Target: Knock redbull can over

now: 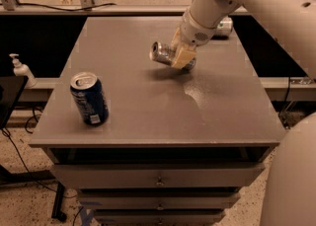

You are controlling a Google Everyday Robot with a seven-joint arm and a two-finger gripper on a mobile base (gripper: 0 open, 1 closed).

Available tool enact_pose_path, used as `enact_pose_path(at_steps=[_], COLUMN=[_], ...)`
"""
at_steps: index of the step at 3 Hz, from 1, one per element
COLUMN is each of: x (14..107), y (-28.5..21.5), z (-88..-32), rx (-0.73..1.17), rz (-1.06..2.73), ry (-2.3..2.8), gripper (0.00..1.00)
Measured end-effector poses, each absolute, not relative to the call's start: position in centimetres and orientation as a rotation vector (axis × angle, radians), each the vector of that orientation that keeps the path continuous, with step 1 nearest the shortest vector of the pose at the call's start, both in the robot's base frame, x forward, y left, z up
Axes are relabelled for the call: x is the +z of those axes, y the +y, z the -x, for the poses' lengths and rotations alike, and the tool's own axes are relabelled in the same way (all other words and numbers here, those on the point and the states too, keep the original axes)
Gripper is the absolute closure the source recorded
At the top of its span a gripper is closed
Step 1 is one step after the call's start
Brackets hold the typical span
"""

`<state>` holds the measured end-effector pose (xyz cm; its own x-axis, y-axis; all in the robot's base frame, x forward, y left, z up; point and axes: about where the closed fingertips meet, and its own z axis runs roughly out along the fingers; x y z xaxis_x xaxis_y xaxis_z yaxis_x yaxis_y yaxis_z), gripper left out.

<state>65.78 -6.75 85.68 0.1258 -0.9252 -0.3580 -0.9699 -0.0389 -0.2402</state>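
The redbull can (160,52), slim and silver, lies almost on its side with its top pointing left, just above or on the grey table (148,116) at its middle back. My gripper (178,57) is shut around the can's body, its tan fingers (181,55) on either side. The white arm comes in from the upper right. A shadow lies right under the can, and I cannot tell whether the can touches the tabletop.
A wider dark-blue can (89,98) stands upright near the table's front left. A pale can (225,24) lies at the back right, partly behind the arm. A soap dispenser (20,70) stands on a ledge to the left. Drawers (158,178) are below the tabletop.
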Motion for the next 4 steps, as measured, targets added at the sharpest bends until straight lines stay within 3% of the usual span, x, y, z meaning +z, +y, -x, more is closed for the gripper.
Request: enact_pose_path(at_steps=[1,4], x=[84.21,84.05], y=[-7.79,-8.20], z=[-64.75,-64.55], rx=[0.094,0.053], rz=[2.112,2.278], ry=[1.837,1.768], gripper=[0.82,0.13])
